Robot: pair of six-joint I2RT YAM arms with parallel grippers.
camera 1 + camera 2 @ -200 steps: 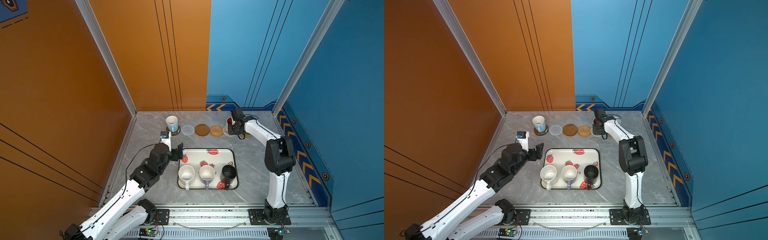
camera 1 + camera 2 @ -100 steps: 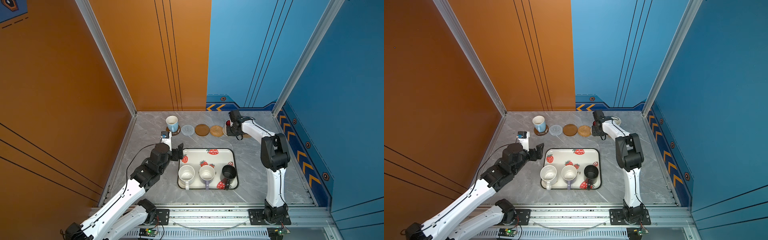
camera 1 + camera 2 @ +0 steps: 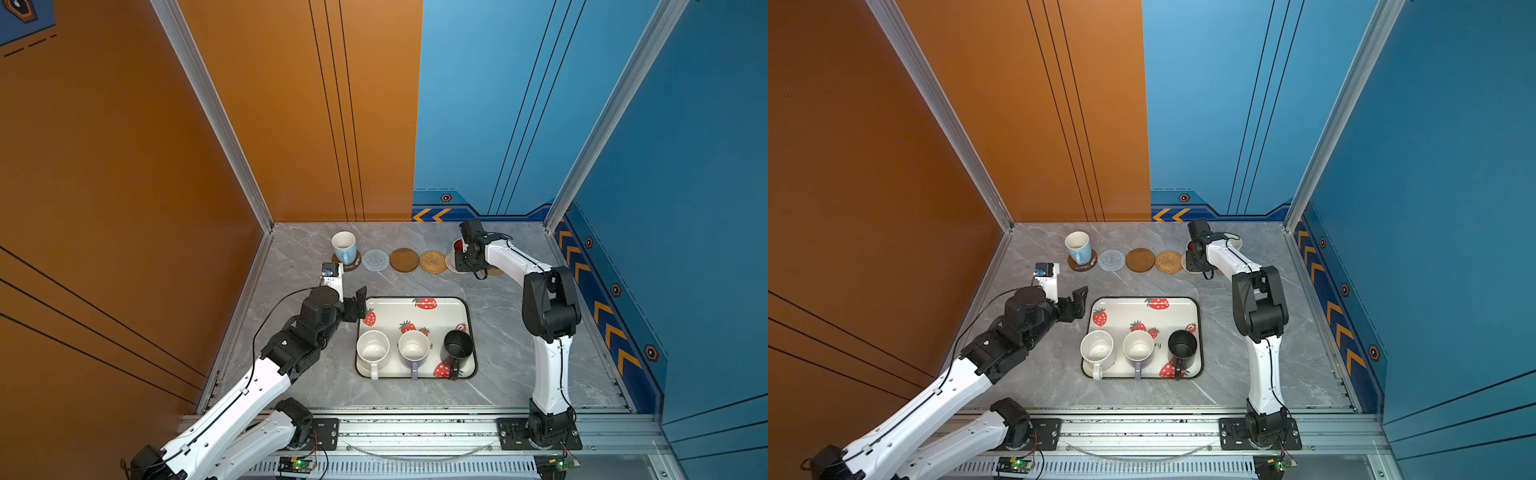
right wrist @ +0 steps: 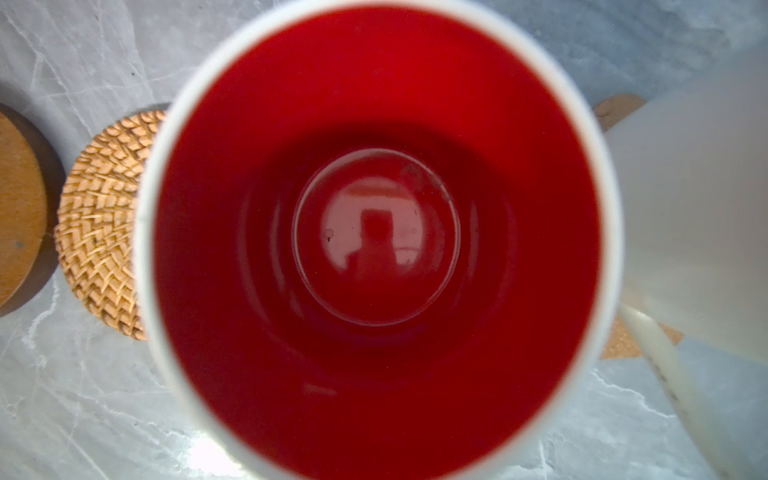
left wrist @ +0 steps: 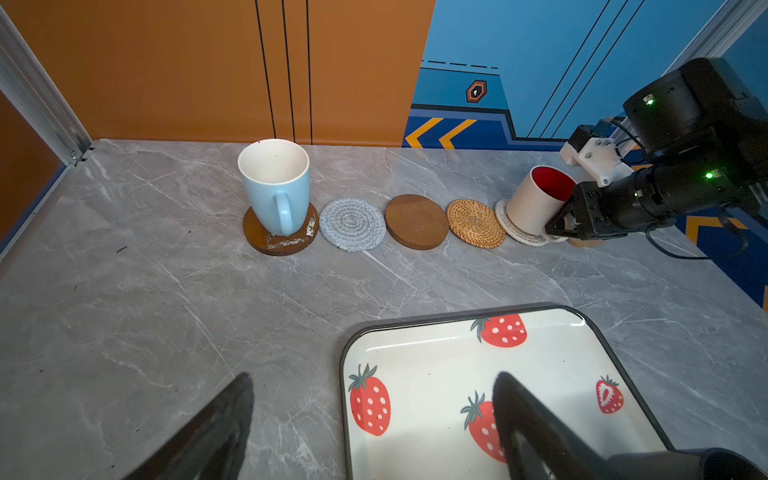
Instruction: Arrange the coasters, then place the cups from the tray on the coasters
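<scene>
Pulled the right elbow in toward nine o'clock over the last second; kept the wrist almost in place; left all else untouched. (Clock read from both top views, far wall at twelve.)

At the right tool (image 5: pixel 562 225): clenched on the red-lined mug (image 5: pixel 534 199), seemingly at the handle side, contact itself hidden. Holds that mug tilted, mouth leaning toward the tool, foot over the pale woven coaster (image 5: pixel 509 227); touching or just clear, cannot tell. Stares straight down the red bore in the right wrist view, so long axis close to upright, not yet plumb.

Outward toward nine o'clock, in a row along the tabletop (image 3: pixel 299 266): rattan coaster (image 3: pixel 433 262), brown disc (image 3: pixel 404 260), grey woven coaster (image 3: pixel 375 260), then light blue mug (image 3: pixel 344 246) upright on a second brown disc (image 5: pixel 286 245). Toward three o'clock, just beside: sliver of cork piece (image 5: pixel 587 242), mostly hidden under the arm.

Toward six o'clock, well apart: tray (image 3: pixel 395 309), carrying speckled white mug (image 3: pixel 372 349), lavender mug (image 3: pixel 413 345) and black mug (image 3: pixel 458 345) along the near edge, handles pointing to six. At the tray's ten o'clock corner: left tool (image 3: pixel 360 303), spread wide and empty, hovering.

Turns on one relation: coaster directly beneath the held mug, not off to any side. Probably calls for levelling, settling and letting go, with no sideways travel. Right arm plainly nearer here; left arm nearer the tray, speckled white mug closest to it.
</scene>
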